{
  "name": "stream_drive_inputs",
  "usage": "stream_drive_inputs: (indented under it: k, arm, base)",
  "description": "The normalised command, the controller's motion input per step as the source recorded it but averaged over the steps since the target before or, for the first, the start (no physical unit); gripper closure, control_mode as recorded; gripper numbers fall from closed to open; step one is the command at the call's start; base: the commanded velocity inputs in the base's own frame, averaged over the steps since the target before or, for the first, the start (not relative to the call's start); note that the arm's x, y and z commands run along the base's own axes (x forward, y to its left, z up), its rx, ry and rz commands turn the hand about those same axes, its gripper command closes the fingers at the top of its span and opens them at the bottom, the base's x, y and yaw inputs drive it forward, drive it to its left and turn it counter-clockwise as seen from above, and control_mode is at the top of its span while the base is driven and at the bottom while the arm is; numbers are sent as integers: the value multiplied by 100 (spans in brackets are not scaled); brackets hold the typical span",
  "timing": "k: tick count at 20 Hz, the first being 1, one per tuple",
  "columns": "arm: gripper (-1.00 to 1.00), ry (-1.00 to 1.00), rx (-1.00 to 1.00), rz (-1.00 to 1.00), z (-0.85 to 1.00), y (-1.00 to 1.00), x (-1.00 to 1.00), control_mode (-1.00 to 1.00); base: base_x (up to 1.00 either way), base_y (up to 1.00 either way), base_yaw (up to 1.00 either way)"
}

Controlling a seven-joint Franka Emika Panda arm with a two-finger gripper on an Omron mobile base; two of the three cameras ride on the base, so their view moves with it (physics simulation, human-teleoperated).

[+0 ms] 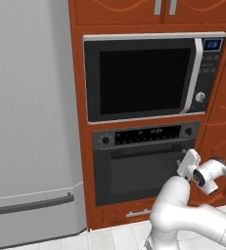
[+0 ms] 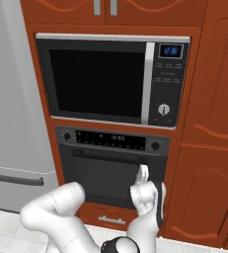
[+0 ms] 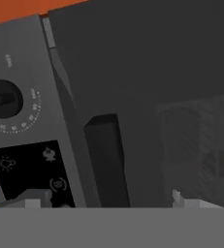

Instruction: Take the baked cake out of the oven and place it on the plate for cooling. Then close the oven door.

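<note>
The fingers (image 3: 108, 201) stand spread wide and hold nothing, their tips just short of the right end of the handle (image 3: 106, 160) on the oven door (image 1: 144, 173), with the right-hand knob (image 3: 4, 99) beside them. That door looks fully shut against the oven (image 2: 113, 165), so I judge nothing of the task is done yet. Through the dark glass beyond the fingers a faint lump may be the cake (image 3: 219, 163), though I cannot be sure.
</note>
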Motion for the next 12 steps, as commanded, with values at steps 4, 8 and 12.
stream_drive_inputs:
  k: [4,8,12]
  arm:
    - [-100,-5,0,0,-3,0,6,-100]
    - [-100,-3,0,0,0,0,9,-100]
    - [-100,0,0,0,0,0,9,-100]
  base:
    - [0,0,0]
    - [0,0,0]
    - [0,0,0]
